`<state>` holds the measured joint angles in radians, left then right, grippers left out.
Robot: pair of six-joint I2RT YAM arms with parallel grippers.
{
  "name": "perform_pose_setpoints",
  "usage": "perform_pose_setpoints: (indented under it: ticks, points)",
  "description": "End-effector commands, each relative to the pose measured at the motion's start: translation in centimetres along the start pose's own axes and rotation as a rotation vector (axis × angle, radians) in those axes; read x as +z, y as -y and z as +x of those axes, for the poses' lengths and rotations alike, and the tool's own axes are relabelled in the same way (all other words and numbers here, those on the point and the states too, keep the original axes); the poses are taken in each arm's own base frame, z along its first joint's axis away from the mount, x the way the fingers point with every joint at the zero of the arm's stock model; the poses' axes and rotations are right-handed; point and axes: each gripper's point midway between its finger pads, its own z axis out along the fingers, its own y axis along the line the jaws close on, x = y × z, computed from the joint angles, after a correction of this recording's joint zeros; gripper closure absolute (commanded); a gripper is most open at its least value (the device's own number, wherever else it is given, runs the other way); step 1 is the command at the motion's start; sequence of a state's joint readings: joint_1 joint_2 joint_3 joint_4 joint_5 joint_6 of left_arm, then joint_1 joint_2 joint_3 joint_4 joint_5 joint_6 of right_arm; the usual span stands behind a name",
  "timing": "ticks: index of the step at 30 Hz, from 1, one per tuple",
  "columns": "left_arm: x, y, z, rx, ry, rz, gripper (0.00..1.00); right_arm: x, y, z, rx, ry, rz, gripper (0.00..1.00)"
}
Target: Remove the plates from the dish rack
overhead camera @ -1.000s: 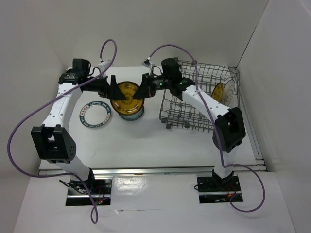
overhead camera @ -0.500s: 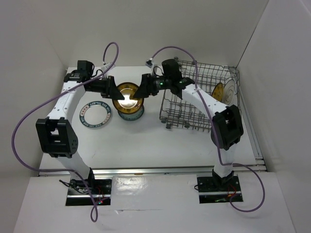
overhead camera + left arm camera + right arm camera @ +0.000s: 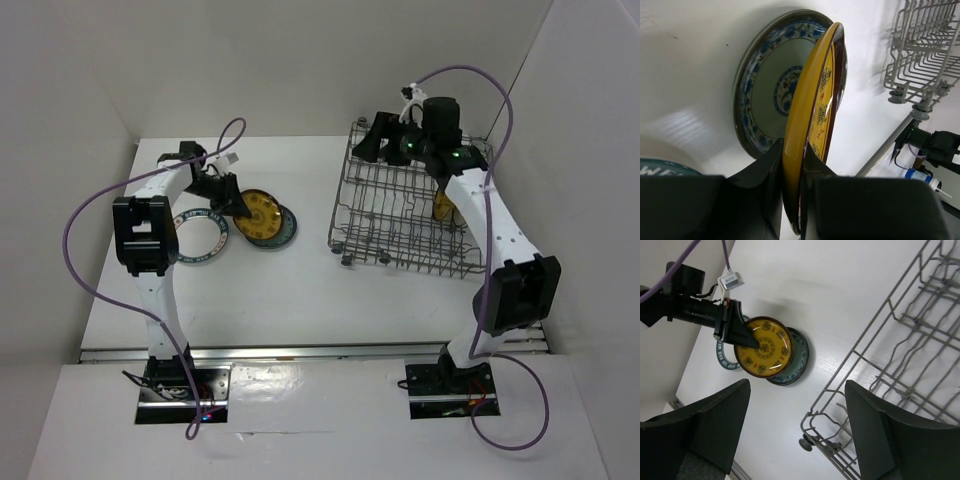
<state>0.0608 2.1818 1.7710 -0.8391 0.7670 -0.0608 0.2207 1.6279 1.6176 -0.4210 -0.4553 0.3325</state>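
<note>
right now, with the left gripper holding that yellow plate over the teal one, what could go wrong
1. The left gripper pinches the yellow plate only at its rim, steeply tilted over the teal plate. Let go like this, it could drop, knock against the teal plate or slide off it.
2. The right gripper hangs open over the dish rack. Coming down, a finger might catch on the rack's wires.

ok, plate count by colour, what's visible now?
Amber: 2 (held amber plate in left gripper; racked amber plate in dish rack)
Teal patterned plate: 1
White teal-rimmed plate: 1
Total: 4 in view; right arm hides part of the rack.
</note>
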Motion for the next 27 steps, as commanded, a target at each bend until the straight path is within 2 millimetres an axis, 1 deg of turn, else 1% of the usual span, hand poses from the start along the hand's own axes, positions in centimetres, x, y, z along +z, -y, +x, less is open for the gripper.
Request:
perform_pose_setpoints:
  ticks: [1,2,3,4,5,6,7,8,9,10,11,12,13,14,15,16,17,18,19,20,21,22,23,24,25,26,27]
  points:
    - [-0.7,1.6,-1.2,0.018,0.018,0.038,1.00,-2.8,1.1,-0.9,-0.024,0.026,0.073,0.16]
    - [-0.2,1.5,-1.0,0.018,0.006,0.031,1.00,-3.6,1.5,-1.4,-0.022,0.044,0.084,0.16]
    - [0.0,1.3,-0.7,0.018,-0.003,0.031,0.96,-4.0,1.8,-1.2,-0.014,0.041,0.094,0.16]
    - [0.0,1.3,-0.8,0.024,0.004,0.031,0.91,-4.1,1.9,-0.9,-0.021,0.036,0.096,0.16]
    - [0.2,0.9,-0.7,0.023,0.003,0.020,0.83,-4.3,2.4,-1.1,-0.016,0.043,0.107,0.16]
    - [0.5,1.0,-0.6,0.041,-0.005,0.013,0.74,-4.6,2.8,-1.0,-0.011,0.044,0.115,0.16]
    - [0.8,0.8,-0.4,0.063,-0.013,-0.014,0.56,-4.6,2.6,-0.9,-0.011,0.041,0.103,0.16]
    - [0.8,0.6,-0.4,0.064,-0.014,-0.030,0.47,-4.5,2.6,-0.5,-0.007,0.030,0.097,0.16]
    - [1.3,1.3,-0.2,0.098,-0.023,-0.038,0.40,-4.5,2.6,-0.5,-0.007,0.030,0.097,0.16]
    - [1.2,0.6,-0.1,0.102,-0.032,-0.078,0.34,-4.5,2.6,-0.5,-0.007,0.030,0.097,0.16]
    - [1.4,0.9,0.0,0.120,-0.036,-0.101,0.26,-4.5,2.4,-0.4,-0.007,0.026,0.086,0.16]
    - [1.7,0.9,0.2,0.132,-0.046,-0.125,0.23,-4.6,2.2,-0.8,-0.012,0.035,0.083,0.16]
    - [1.2,0.3,-0.1,0.141,-0.036,-0.182,0.21,-4.7,2.1,-0.6,-0.007,0.025,0.076,0.16]
    - [0.8,0.4,-0.3,0.149,-0.027,-0.199,0.14,-4.7,2.1,-0.6,-0.007,0.024,0.076,0.14]
    - [0.7,0.9,-0.4,0.173,-0.027,-0.212,0.07,-4.8,2.1,-0.8,-0.008,0.029,0.086,0.14]
    - [0.5,0.3,-0.4,0.173,-0.027,-0.247,0.04,-5.0,2.7,-1.1,-0.005,0.037,0.105,0.14]
    - [0.3,0.7,-0.5,0.201,-0.022,-0.267,0.03,-5.3,3.0,-1.1,0.002,0.035,0.136,0.14]
    - [0.2,1.0,-0.6,0.218,-0.018,-0.291,0.03,-5.5,3.7,-1.0,0.004,0.029,0.164,0.13]
    - [-0.3,0.2,-0.9,0.229,-0.017,-0.346,0.03,-5.7,3.9,-1.6,0.003,0.038,0.187,0.13]
    - [-0.1,0.2,-0.6,0.244,-0.033,-0.369,0.03,-6.2,5.7,-1.1,0.027,0.020,0.277,0.13]
    - [-0.5,0.7,-1.0,0.266,-0.018,-0.388,0.03,-6.3,7.6,-0.9,0.050,0.006,0.350,0.11]
    - [-0.7,0.4,-0.9,0.261,-0.025,-0.410,0.03,-7.0,8.9,-1.5,0.059,0.011,0.417,0.11]
    - [-1.6,0.3,-1.5,0.276,0.002,-0.456,0.03,-7.6,10.7,-1.3,0.078,0.002,0.492,0.11]
    - [-2.0,0.8,-2.0,0.297,0.024,-0.474,0.03,-8.9,13.6,-0.5,0.100,-0.025,0.639,0.11]
    - [-3.1,1.5,-2.3,0.307,0.066,-0.489,0.03,-9.6,16.4,-0.4,0.116,-0.039,0.734,0.11]
    - [-3.7,1.7,-2.7,0.321,0.095,-0.509,0.03,-10.1,18.1,0.2,0.128,-0.058,0.801,0.11]
    - [-4.0,2.7,-3.5,0.353,0.139,-0.502,0.03,-11.1,20.1,0.3,0.120,-0.062,0.882,0.11]
